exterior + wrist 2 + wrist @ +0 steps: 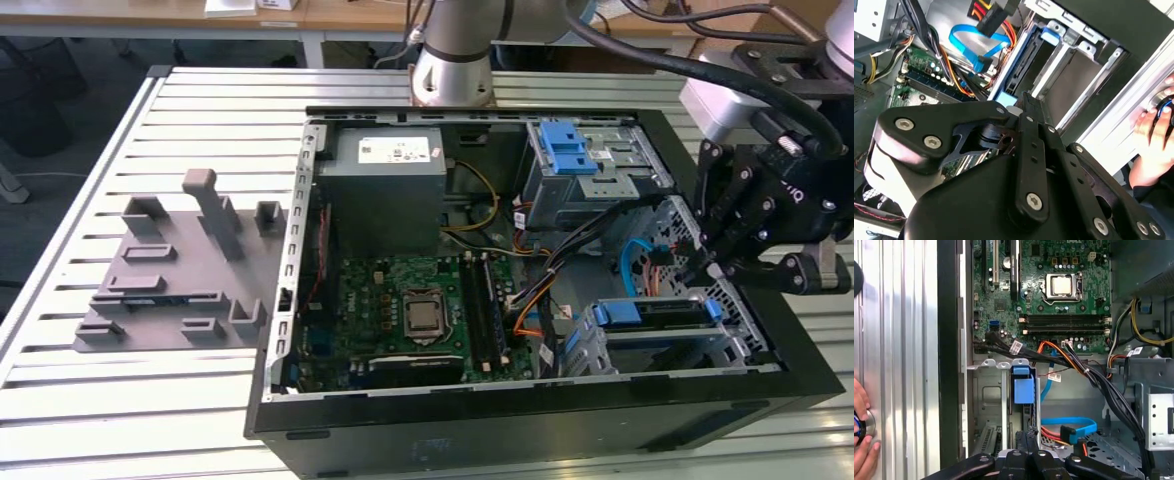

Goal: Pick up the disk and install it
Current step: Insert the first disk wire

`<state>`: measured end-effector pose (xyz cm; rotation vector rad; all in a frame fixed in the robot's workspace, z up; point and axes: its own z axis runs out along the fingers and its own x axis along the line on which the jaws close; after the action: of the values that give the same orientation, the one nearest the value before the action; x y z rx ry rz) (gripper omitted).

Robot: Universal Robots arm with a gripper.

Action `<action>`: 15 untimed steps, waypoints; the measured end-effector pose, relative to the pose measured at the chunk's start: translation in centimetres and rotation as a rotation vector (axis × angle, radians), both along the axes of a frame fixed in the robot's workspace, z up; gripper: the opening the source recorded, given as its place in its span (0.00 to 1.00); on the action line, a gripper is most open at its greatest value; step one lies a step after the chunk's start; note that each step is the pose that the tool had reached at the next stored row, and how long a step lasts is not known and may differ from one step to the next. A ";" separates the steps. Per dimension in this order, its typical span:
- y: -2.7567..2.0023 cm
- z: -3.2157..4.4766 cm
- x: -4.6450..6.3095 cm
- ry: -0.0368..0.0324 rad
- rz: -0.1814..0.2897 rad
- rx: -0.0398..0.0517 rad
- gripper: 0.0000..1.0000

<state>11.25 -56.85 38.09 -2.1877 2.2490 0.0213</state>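
Disk [650, 314] looks slotted on edge into the drive cage [750, 338] in the case's corner, blue carrier end facing out. Fingers [1029, 130] look pinched together on nothing, tips near that blue end. I'd guess that's for nudging it home.

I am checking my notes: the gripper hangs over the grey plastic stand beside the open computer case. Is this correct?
No. The gripper hangs over the drive cage inside the open computer case, as the exterior view shows.
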 end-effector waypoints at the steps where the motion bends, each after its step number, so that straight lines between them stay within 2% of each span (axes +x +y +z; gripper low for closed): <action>1: 0.02 0.00 0.1 0.0000 0.000 -0.0001 0.12; 4: 0.18 -0.02 0.5 0.0001 0.000 -0.0002 0.12; 9: 0.79 -0.08 1.0 0.0001 -0.003 -0.0002 0.12; 15: 1.22 -0.19 1.4 0.0001 -0.035 -0.0011 0.12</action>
<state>12.65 -55.63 37.90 -2.1490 2.2869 0.0201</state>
